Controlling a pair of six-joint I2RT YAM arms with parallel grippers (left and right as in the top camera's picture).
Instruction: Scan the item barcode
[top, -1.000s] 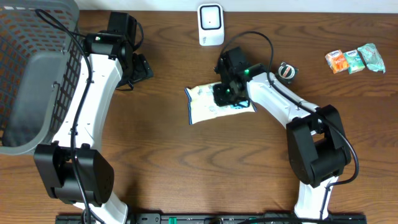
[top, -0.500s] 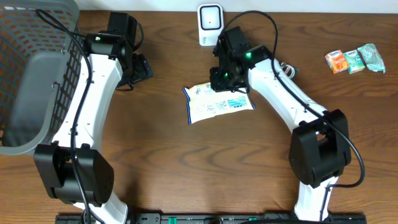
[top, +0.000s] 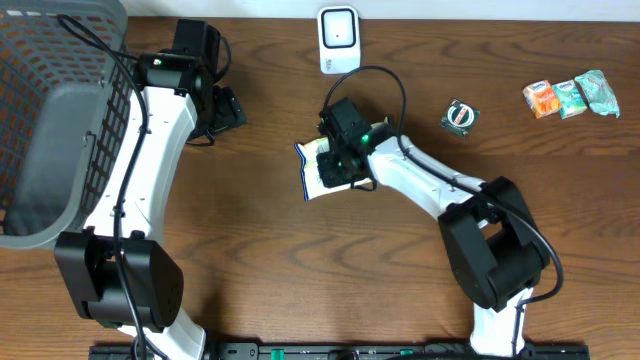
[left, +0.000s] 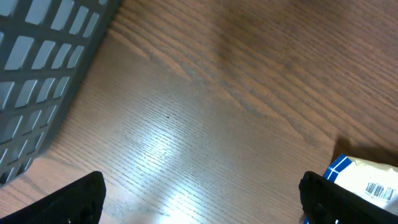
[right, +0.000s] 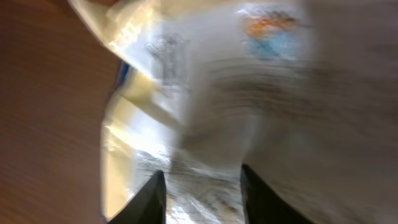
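The item, a white packet with blue print (top: 312, 178), lies flat on the wooden table below the white scanner (top: 339, 40). My right gripper (top: 338, 158) hangs right over its left half and hides much of it. In the right wrist view the blurred packet (right: 249, 93) fills the frame, and the gripper (right: 202, 173) has its dark fingers apart with the packet's surface showing between them. My left gripper (top: 228, 110) stands wide open to the left, holding nothing. In the left wrist view (left: 200, 186) a packet corner with a barcode (left: 368, 182) shows by the right finger.
A grey mesh basket (top: 50, 130) fills the far left, its wall (left: 37, 62) close to the left wrist. A small dark square packet with a white ring on it sits right of the scanner. Three small snack packets (top: 570, 98) lie at the far right.
My right gripper rose toward the scanner, then swung down and left onto the packet's left half. The packet has barely shifted. The left arm has not moved.
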